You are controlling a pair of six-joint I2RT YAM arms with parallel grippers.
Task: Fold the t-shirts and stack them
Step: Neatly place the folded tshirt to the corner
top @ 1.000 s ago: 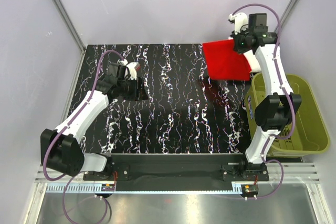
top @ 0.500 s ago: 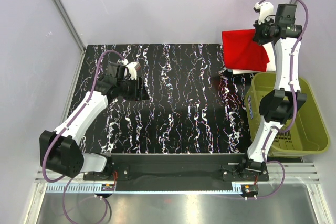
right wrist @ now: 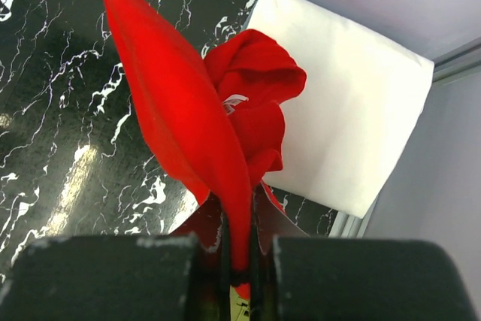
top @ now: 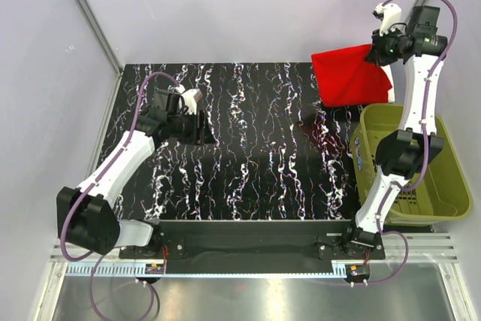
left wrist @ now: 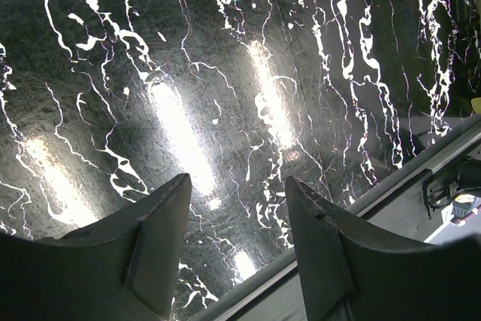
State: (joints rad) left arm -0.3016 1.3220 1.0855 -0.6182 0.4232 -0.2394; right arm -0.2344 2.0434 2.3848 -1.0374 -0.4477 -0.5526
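At far right: right gripper [right wrist: 239, 249] clamped shut on red t-shirt [right wrist: 195, 125].
Garment hangs raised above the folded white t-shirt [right wrist: 346, 110] at the table [top: 248, 148] far-right corner; left gripper [left wrist: 237, 182] stands partly open, empty, at left.

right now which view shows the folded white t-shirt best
The right wrist view: the white t-shirt lies nearly whole behind the hanging red t-shirt. Top external shows only a sliver past the red cloth; left wrist shows none.

From above, the red t-shirt [top: 347, 77] hides most of the white t-shirt [top: 387, 86]; the right arm [top: 418, 103] covers part of the basket [top: 449, 157]. The wrist view's bottom edge crops the left tool [left wrist: 237, 180].
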